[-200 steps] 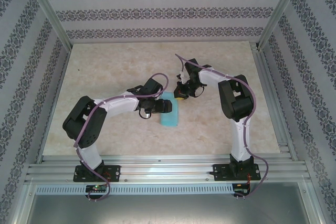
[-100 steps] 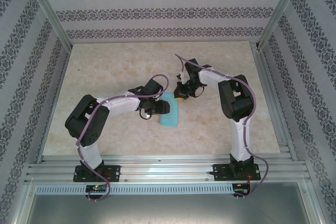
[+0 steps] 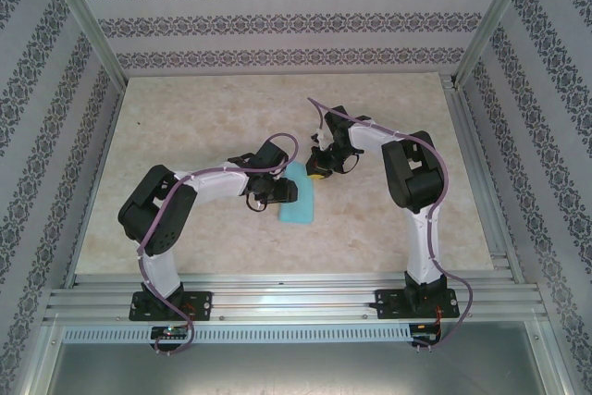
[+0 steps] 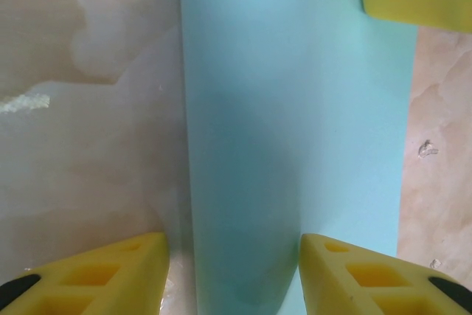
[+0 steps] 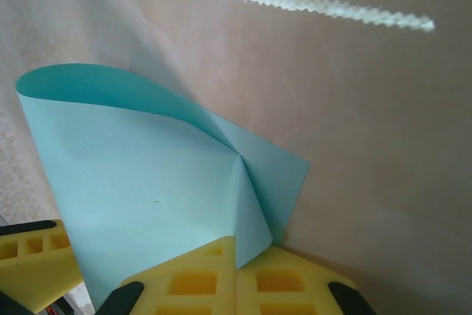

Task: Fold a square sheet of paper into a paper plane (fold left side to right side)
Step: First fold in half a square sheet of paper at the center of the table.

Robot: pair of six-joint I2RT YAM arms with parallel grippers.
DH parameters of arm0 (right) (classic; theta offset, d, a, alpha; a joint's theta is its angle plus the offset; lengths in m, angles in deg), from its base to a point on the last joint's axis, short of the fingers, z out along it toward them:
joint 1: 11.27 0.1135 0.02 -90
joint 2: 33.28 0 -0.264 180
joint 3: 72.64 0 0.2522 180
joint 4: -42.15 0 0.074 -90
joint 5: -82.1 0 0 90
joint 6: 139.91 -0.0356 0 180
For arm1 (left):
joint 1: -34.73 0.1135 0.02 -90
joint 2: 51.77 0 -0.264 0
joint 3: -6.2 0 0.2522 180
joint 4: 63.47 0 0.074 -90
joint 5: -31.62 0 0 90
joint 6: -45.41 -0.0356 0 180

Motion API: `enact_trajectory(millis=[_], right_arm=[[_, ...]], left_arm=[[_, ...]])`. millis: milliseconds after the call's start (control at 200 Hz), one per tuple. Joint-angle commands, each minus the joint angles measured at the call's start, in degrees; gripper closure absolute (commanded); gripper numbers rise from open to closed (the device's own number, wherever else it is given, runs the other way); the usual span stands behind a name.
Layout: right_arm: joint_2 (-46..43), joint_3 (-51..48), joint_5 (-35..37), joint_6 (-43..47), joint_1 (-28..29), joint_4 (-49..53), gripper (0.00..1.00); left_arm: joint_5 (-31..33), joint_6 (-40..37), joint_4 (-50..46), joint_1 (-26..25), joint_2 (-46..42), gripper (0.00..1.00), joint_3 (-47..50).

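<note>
Left arm pose: My left arm [image 3: 199,184] climbs from its base at the near edge with the elbow pushed out to the left. The forearm runs low and rightward over the counter [image 3: 185,108] to the middle.
Left pincer position: My left pincer [image 3: 280,192] points mostly down, tip to the right, at the left edge of the square sheet of paper [image 3: 298,204].
Left pincer state: Spread. In the left wrist view its two yellow fingers [image 4: 110,274] stand apart, one over bare counter and the other over the sheet. The sheet's rounded left fold lies between them. I cannot tell whether either finger touches the paper.
Right arm pose: My right arm [image 3: 412,173] rises from its base and bends at a high elbow on the right. The forearm reaches left and away, wrist turned down.
Right pincer position: My right pincer [image 3: 317,171] points down at the far end of the sheet, near the left pincer.
Right pincer state: Pressed together, pinching the sheet. In the right wrist view the fingertips [image 5: 287,282] meet at a seam, and the lifted flap's lower corner comes down to that seam.
Sheet location: Middle of the counter, between both pincers. From above it appears as a narrow strip running near to far.
Sheet shape: Doubled over loosely. The lower layer lies flat on the counter. The upper layer curls over it in an open loop, with a crease running toward the pinch point.
</note>
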Motion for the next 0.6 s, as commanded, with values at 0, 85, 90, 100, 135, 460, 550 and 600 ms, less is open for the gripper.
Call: enact_trajectory(millis=[0, 85, 90, 100, 135, 460, 550, 600], right_arm=[[1.42, 1.19, -0.31, 1.29, 0.43, 0.85, 0.93], [1.41, 1.28, -0.73, 1.13, 0.6, 0.72, 0.93], [1.4, 1.28, -0.71, 1.17, 0.65, 0.72, 0.93], [1.33, 1.28, -0.69, 1.15, 0.69, 0.72, 0.93], [1.25, 1.28, -0.77, 1.04, 0.82, 0.72, 0.93], [0.4, 1.11, -2.26, -0.04, 1.55, 0.03, 0.89], [0.43, 1.26, -2.68, -0.38, 1.75, -0.15, 0.89], [0.38, 1.28, -2.8, -0.63, 1.89, -0.38, 0.89]], left_arm=[[-0.14, -0.23, -0.06, 0.08, 1.95, 0.51, 0.86], [-0.07, -0.33, -0.04, -0.01, 2.15, 0.57, 1.01], [-0.04, -0.32, -0.03, 0.03, 2.17, 0.57, 1.03], [-0.05, -0.32, 0.05, 0.07, 2.19, 0.57, 1.02], [-0.09, -0.26, 0.05, 0.01, 2.19, 0.59, 1.09], [-1.12, 0.9, 1.49, 0.21, 1.14, 0.57, 1.55], [-1.22, 1.07, 1.66, 0.32, 0.02, 0.53, 1.68], [-1.16, 1.18, 1.57, 0.51, -0.59, 0.51, 1.83]])
